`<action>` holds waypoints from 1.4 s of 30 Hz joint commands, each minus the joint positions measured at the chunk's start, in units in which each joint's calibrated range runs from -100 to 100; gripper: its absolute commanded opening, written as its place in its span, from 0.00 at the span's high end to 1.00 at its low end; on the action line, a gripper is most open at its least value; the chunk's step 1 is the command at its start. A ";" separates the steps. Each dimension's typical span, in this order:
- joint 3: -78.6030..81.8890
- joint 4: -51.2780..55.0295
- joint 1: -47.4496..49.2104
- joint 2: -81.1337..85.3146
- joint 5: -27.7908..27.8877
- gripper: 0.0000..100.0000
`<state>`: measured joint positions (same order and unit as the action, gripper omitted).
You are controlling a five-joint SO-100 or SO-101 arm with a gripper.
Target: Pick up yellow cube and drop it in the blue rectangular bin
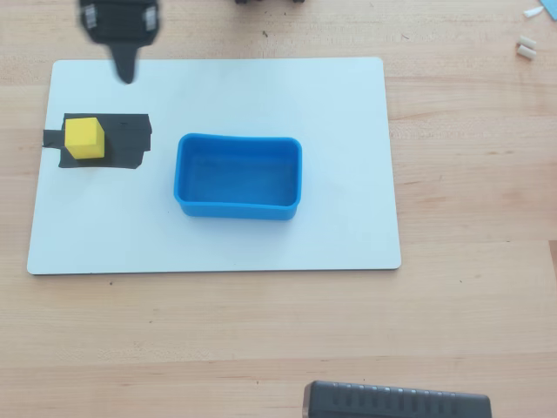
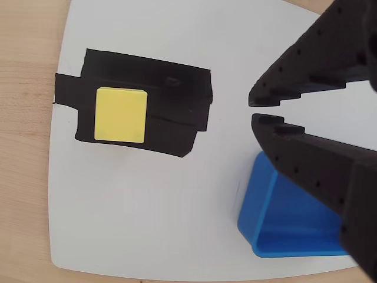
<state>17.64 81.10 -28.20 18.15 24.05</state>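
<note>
As yellow cube (image 1: pixel 84 138) sits untouched on black tape patch (image 1: pixel 122 141), left part of white board (image 1: pixel 348 104), step in hand likely approach: spread fingers, centre over cube, descend straight. Blue rectangular bin (image 1: pixel 238 177) empty, just right of patch. Gripper (image 2: pixel 252 110) hovers above board, far side of cube, jaws nearly pressed together, holding nothing.

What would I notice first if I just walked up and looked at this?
Probably the bright yellow cube, sitting on a patch of black tape at the left end of the white board in the overhead view. Next, the blue rectangular bin, empty, in the middle of the board. In the wrist view the black gripper comes in from the right, nearly shut and holding nothing.
</note>
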 commanded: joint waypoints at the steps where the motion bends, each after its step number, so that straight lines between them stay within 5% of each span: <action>1: -12.54 0.24 -4.05 -6.96 3.76 0.99; 10: -25.36 -0.34 -8.94 -23.31 5.52 0.97; 12: -24.91 -0.91 -9.80 -23.12 4.88 0.83; 14: -24.45 0.57 -10.14 -22.84 6.06 0.50; 35: -17.64 -5.13 -11.51 -32.32 5.81 0.54; 39: -16.82 -6.53 -11.51 -33.34 5.76 0.62; 42: -16.82 -7.02 -11.34 -33.53 5.47 0.77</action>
<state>0.90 74.73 -39.40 -15.76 29.82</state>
